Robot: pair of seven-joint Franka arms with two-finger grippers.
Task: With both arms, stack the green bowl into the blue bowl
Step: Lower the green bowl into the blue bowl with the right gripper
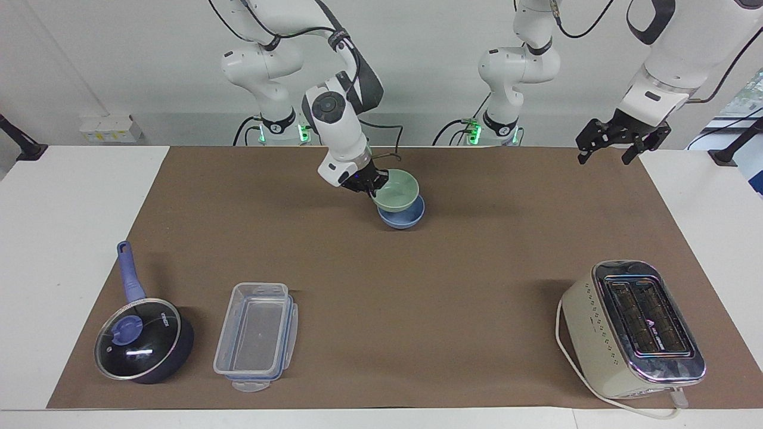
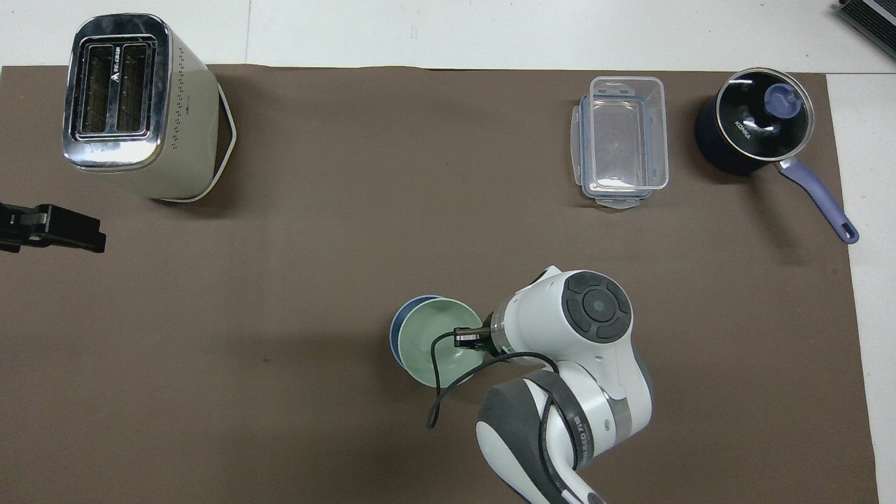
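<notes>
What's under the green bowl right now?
The blue bowl sits directly under the green bowl, which the right gripper holds by its rim. Only the blue bowl's outer wall and a sliver of its rim and inside show; the rest is covered, so contact can't be confirmed.

We see a white counter (image 1: 71, 238) covered in its middle by a large brown mat (image 1: 417, 286). Along it stands a plain white wall (image 1: 417, 71), with a white socket box (image 1: 110, 128) low on it. At one edge a window (image 1: 745, 95) lets in daylight. The light is even and soft.
</notes>
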